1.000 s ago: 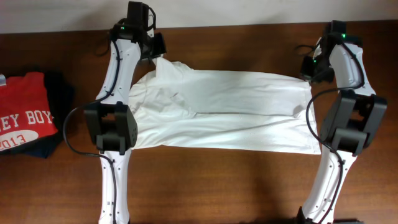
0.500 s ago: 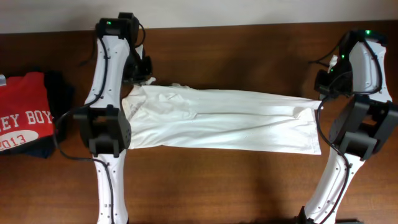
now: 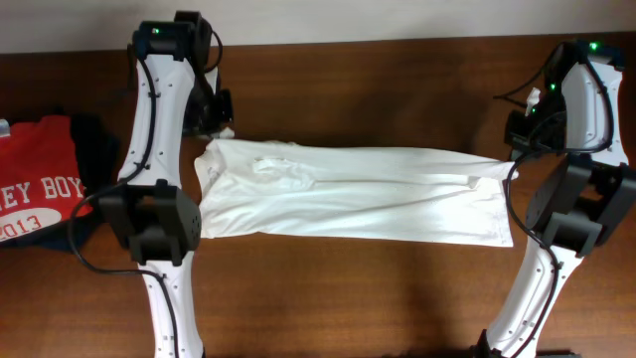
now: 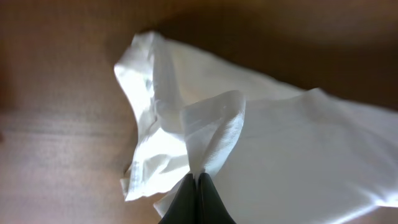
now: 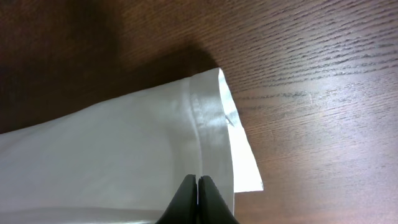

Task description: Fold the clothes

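The large white short-sleeved T-shirt of thin cloth (image 3: 348, 194) lies on the dark brown wooden table (image 3: 348, 298) as a long folded band, narrower than a second ago, when its far edge reached farther back. At the T-shirt's far left corner the left gripper (image 4: 199, 186) pinches a raised fold, jaws pressed together. At its far right corner the right gripper (image 5: 198, 185) clamps the hem likewise. Well left of the T-shirt, a red shirt with white lettering (image 3: 38, 184) lies on a dark navy garment (image 3: 94, 139) — both unmoved.

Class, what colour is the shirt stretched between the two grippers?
White. The T-shirt shows best in the overhead view.
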You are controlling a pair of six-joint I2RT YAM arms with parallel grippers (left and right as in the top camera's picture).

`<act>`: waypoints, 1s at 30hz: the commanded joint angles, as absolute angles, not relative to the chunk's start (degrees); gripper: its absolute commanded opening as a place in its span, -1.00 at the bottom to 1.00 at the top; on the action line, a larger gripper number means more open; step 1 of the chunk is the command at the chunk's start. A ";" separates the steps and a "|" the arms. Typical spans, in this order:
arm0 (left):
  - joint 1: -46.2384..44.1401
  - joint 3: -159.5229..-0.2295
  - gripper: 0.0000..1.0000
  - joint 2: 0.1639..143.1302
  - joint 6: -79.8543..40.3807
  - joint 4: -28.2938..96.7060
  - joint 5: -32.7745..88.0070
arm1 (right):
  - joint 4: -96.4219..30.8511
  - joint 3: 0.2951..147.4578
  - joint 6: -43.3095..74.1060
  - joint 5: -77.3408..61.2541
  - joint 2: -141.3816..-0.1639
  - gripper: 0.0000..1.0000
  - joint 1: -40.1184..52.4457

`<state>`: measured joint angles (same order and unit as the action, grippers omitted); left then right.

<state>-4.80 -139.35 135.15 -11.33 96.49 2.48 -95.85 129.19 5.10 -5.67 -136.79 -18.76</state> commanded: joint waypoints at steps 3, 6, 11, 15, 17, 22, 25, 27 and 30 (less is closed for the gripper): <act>-3.77 -124.77 -1.00 125.23 -11.07 96.75 -1.93 | -96.73 130.30 3.31 -5.76 -134.61 -0.91 -18.70; -3.51 -120.49 -1.00 123.35 -11.51 95.50 -1.85 | -96.92 129.91 3.22 -5.37 -134.61 -0.90 -18.33; -4.80 -112.49 -1.00 123.35 -11.94 91.39 -1.67 | -97.17 125.56 3.20 -5.28 -134.63 -0.89 -18.22; -5.10 -107.44 -0.96 123.35 -11.92 89.69 -0.89 | -97.36 122.02 3.25 1.23 -134.63 -0.88 -18.28; -5.10 -105.89 -0.59 123.35 -11.90 90.37 -0.86 | -97.36 120.66 3.25 3.18 -134.63 -0.49 -18.79; -5.10 -105.73 -0.41 123.35 -11.90 92.62 -0.89 | -96.64 115.39 3.25 3.31 -134.63 -0.28 -19.16; -5.17 -106.06 -0.42 123.26 -11.88 90.94 -0.30 | -96.14 114.76 1.98 0.16 -134.63 -0.27 -19.14; -5.26 -107.46 -0.42 123.17 -11.84 87.57 2.52 | -95.68 114.76 -3.90 -8.08 -134.63 -0.23 -19.16; -5.26 -108.05 -0.41 123.20 -11.90 84.75 4.29 | -95.61 114.72 -5.76 -10.70 -134.63 -0.12 -19.16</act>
<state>-5.17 -106.50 124.22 -11.75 86.41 1.32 -95.70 115.04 -2.28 -5.72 -136.53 -18.79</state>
